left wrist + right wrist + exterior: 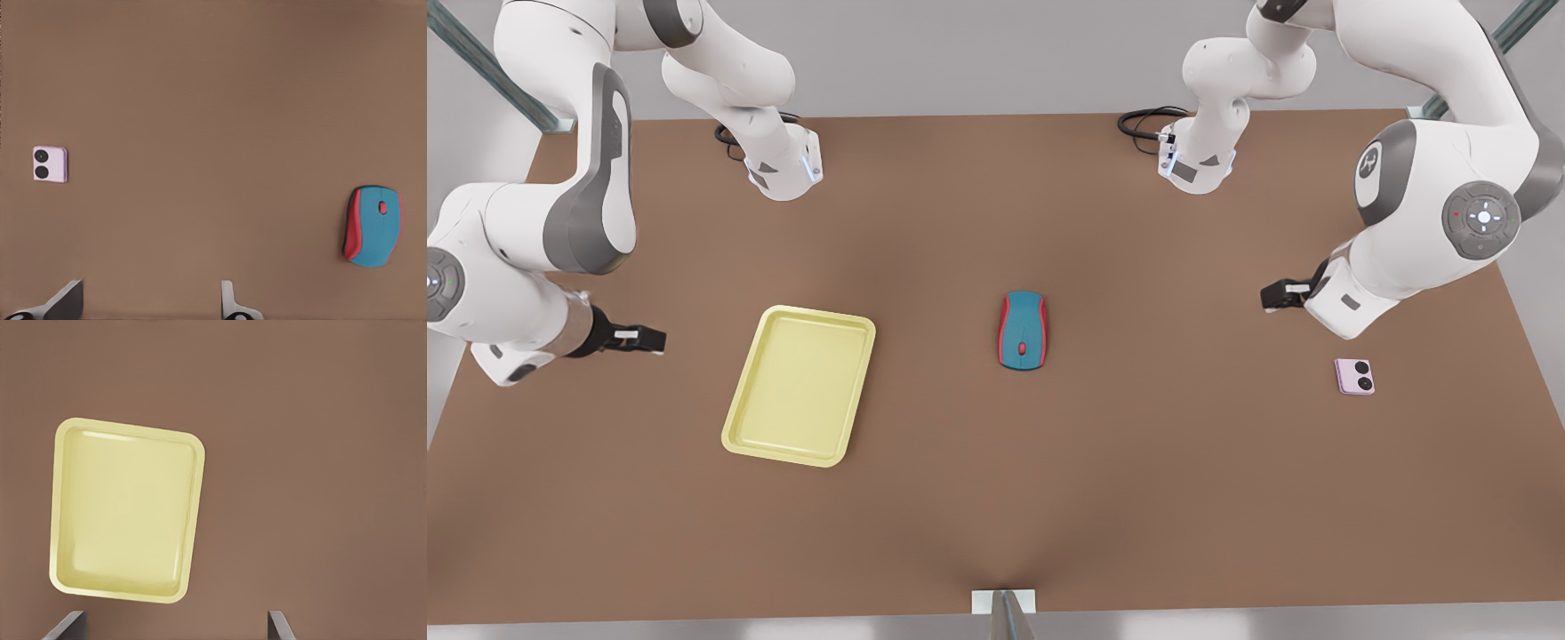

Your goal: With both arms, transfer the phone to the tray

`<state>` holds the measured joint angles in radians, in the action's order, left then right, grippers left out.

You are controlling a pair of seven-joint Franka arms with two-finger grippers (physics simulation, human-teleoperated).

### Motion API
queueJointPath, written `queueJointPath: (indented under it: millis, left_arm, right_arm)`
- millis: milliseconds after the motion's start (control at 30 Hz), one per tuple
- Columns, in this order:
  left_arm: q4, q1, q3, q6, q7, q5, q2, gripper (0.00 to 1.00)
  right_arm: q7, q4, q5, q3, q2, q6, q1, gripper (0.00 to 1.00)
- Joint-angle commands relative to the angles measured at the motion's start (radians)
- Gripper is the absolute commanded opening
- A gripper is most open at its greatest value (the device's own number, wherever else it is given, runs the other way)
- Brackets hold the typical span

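The pale pink phone (pixel 1354 376) lies flat on the brown table at the front view's right, its two black camera circles facing up; the left wrist view sees it too (pixel 50 164). My left gripper (pixel 1273 296) hovers open above the table, a short way from the phone toward the table's middle; its fingertips (pixel 65 301) hold nothing. The pale yellow tray (pixel 740 418) rests at the front view's left with nothing in it and appears in the right wrist view (pixel 61 520). My right gripper (pixel 651 339) hangs open just left of the tray, its fingertips (pixel 69 627) spread wide.
A teal-and-red computer mouse (pixel 1023 330) lies mid-table between tray and phone, also caught by the left wrist view (pixel 373 227). Both arm bases (pixel 783 169) stand at the table's far edge with black cables. A small post (pixel 1003 609) sits at the near edge.
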<state>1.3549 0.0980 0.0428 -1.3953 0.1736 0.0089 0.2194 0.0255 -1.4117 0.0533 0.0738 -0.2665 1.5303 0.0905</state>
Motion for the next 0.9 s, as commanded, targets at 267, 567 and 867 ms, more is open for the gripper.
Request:
queueJointPath:
  millis: [267,567,867]
  left_arm:
    - [0.202,-0.337,-0.033,-0.588,-0.400,0.023,0.291,1.00]
    - [0.369,-0.386,-0.132,-0.893,-0.914,-0.009,0.351,1.00]
    - [0.437,-0.396,-0.132,-0.887,-1.088,-0.007,0.362,1.00]
  right_arm:
    - [0.011,0.000,0.000,0.000,0.000,0.045,0.000,1.00]
    - [0.011,0.000,0.000,0.000,0.001,0.044,0.000,1.00]
    - [0.011,0.000,0.000,0.000,0.001,0.045,0.000,1.00]
